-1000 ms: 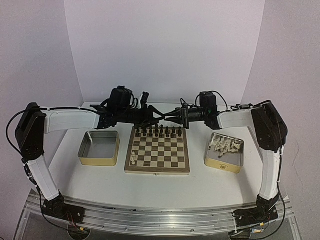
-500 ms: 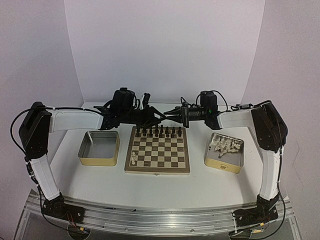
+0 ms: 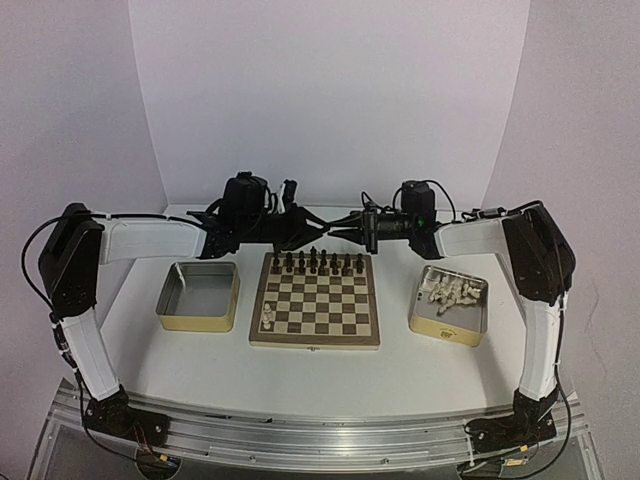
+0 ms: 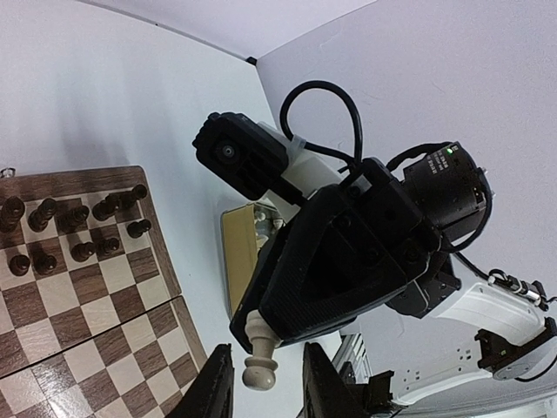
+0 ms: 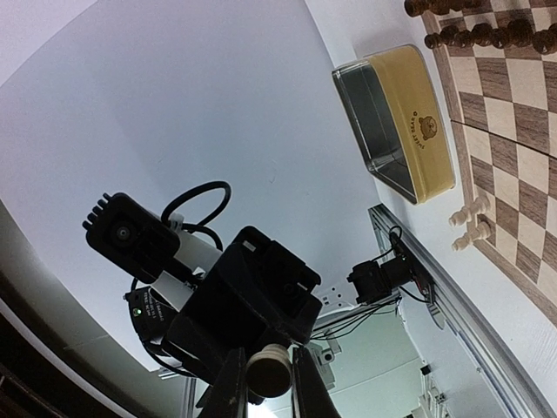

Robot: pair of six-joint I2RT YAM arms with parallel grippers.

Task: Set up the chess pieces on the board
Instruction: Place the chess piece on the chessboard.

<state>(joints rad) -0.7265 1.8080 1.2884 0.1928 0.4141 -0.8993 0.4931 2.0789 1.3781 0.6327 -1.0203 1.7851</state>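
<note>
- Since the spare cream pieces (image 3: 452, 292) lie heaped in the right tin (image 3: 445, 334), on the right arm's side, while the placed pair (image 3: 268, 318) stands at the near left corner of the board (image 3: 315, 343), we read this meeting of arms as a handover from right to left.
- Our right gripper (image 5: 266, 387) is pinched tight on one cream piece (image 4: 259, 359) by its base end. It holds the piece out in mid-air over the far side of the board, well above the dark pieces (image 3: 318, 262) ranked in the two far rows, so nothing below gets knocked.
- Our left gripper (image 4: 268, 396) faces it tip to tip. Its jaws are partly open and stand either side of the piece's head with a gap on each side, so it has hold of nothing yet.
- We judge the piece comes head-first because the right fingers cover its base, leaving only the head free to take.
- We see one risk: if the right lets go before the left has the head, the piece drops among the dark ranks.
</note>
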